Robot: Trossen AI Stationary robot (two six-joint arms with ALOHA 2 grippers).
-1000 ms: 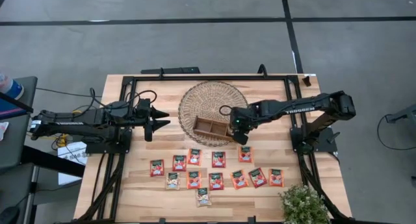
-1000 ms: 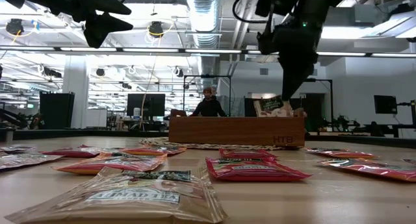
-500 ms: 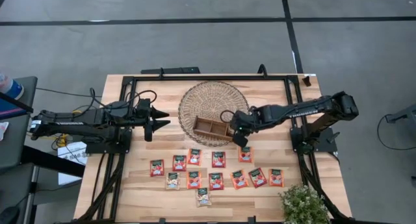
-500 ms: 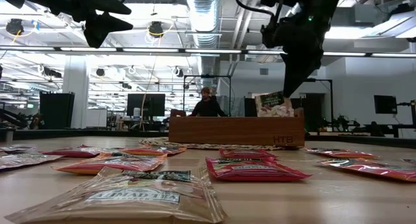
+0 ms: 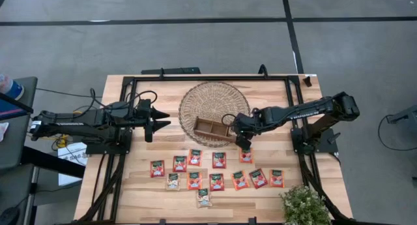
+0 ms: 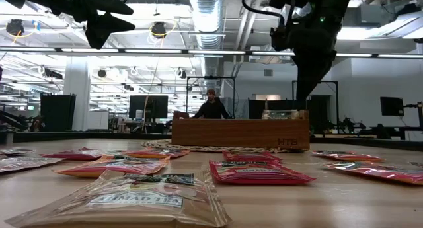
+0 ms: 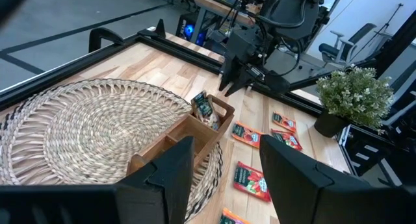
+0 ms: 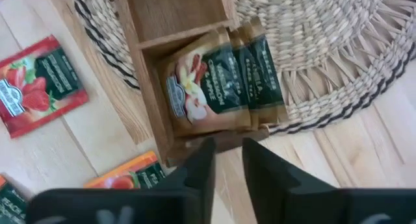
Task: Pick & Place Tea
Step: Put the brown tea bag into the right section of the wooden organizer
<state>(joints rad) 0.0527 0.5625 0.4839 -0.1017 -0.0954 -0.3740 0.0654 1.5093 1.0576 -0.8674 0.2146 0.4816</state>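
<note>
Several red-orange tea sachets point(image 5: 218, 160) and a few beige ones point(image 5: 204, 197) lie flat in rows on the near half of the table. A brown wooden divided tray point(image 5: 210, 127) sits on a round woven mat point(image 5: 212, 101). Three beige tea sachets point(image 8: 214, 87) lean overlapping in the tray's right-end compartment; their tops just clear its rim point(image 6: 281, 114). My right gripper point(image 5: 242, 143) hangs just above that end of the tray, pointing steeply down, open and with nothing between its fingers point(image 8: 227, 165). My left gripper point(image 5: 161, 119) waits open at the table's left, raised, facing the mat.
A potted plant point(image 5: 303, 205) stands at the near right corner. Black frame rails point(image 5: 195, 78) run along the table's far and side edges. A person point(image 6: 211, 106) sits far behind the table in the low view.
My right gripper held a beige sachet upright over the tray's right-end compartment, drifted slightly toward the near edge, and has let go. The sachet has dropped into the compartment, where only its top shows above the rim in the low view.
</note>
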